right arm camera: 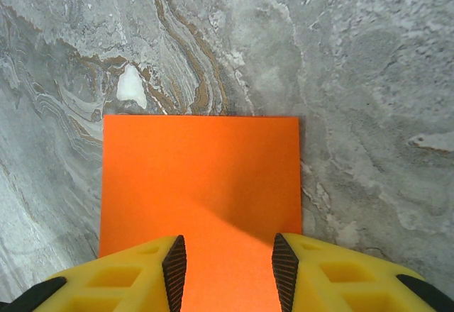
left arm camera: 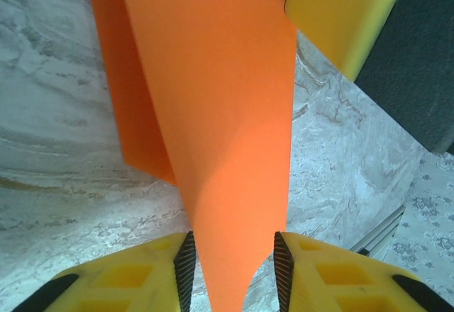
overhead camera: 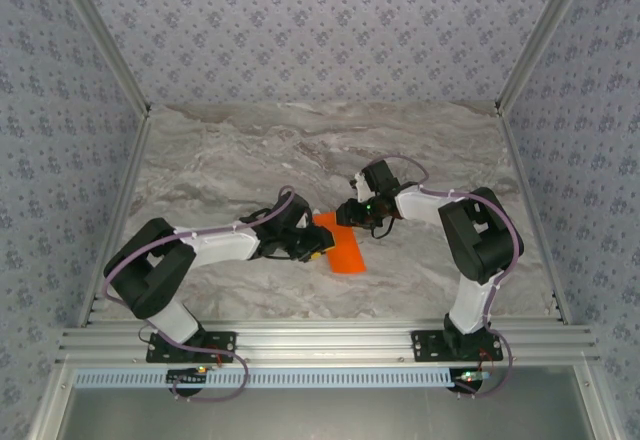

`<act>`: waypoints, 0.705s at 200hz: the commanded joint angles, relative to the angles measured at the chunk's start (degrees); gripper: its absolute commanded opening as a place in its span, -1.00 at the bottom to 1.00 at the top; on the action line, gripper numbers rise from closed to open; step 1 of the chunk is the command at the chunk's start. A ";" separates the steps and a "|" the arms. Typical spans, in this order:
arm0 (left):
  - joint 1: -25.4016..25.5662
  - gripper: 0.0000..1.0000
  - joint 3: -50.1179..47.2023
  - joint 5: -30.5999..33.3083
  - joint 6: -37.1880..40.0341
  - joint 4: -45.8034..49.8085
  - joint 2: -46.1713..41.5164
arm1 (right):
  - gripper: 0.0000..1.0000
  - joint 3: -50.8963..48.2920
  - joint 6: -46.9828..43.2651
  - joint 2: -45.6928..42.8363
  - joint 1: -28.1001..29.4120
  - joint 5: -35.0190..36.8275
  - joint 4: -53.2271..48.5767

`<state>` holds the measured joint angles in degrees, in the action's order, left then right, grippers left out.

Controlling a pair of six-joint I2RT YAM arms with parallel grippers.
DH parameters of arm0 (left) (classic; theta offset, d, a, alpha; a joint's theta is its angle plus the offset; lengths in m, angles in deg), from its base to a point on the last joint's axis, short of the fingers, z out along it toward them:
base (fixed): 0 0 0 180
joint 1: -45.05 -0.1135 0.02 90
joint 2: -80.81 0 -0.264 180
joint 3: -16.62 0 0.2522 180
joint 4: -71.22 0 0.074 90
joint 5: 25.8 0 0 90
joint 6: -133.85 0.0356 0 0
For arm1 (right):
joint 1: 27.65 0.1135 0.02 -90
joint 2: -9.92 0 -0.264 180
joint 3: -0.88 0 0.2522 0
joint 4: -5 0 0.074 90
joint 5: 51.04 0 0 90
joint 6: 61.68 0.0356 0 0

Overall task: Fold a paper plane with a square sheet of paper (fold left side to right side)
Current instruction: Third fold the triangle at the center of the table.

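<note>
Top external view places the left arm at the left of the desk (overhead camera: 200,160), reaching inward, with the left end effector (overhead camera: 312,245) set at the near-left edge of the orange paper sheet (overhead camera: 345,252). The sheet lies on the desk as a narrow slanted strip between the two arms.

Left wrist view shows the left end effector (left arm camera: 233,255) with its jaws partly open. The paper sheet (left arm camera: 213,113) runs through the gap and narrows toward the pads (left arm camera: 186,262). A second orange layer shows beside and beneath the upper one at the left, so the sheet appears doubled over. Whether the pads press on the paper cannot be determined.

Right wrist view shows the right end effector (right arm camera: 228,262) with its jaws likewise partly open, straddling the paper sheet (right arm camera: 200,177). No clamping is evident. The paper lies flat here, with its far edge straight and square. In the top external view the right end effector (overhead camera: 350,212) meets the far end of the strip.

Assessment: the left-to-right fold is the step in hand, with the layers apparently brought over and not yet flattened.

Next move, as judged:
1. Hold one end of the sheet down.
2. Keep the edges aligned.
3. Press along the fold line to set the crease.

Thin paper may slip or buckle under uneven pressure.
</note>
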<state>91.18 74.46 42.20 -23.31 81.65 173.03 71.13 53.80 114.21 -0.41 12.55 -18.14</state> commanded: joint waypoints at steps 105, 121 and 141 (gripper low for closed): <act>0.37 -1.00 -0.22 1.59 -1.83 -0.53 -1.68 | 0.38 -4.30 -3.78 -11.04 -0.65 3.08 3.68; 0.37 -0.99 -0.14 1.61 -2.01 -0.51 -1.77 | 0.48 -7.86 -6.41 -17.25 -0.87 5.11 3.02; 0.41 -1.00 0.11 1.60 -2.95 -0.62 -1.78 | 0.59 -15.29 -9.45 -27.45 0.15 6.09 4.67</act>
<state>91.20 74.46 43.20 -24.80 81.28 173.03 62.67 49.56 97.25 -0.91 15.70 -14.34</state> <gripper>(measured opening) 0.040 0.769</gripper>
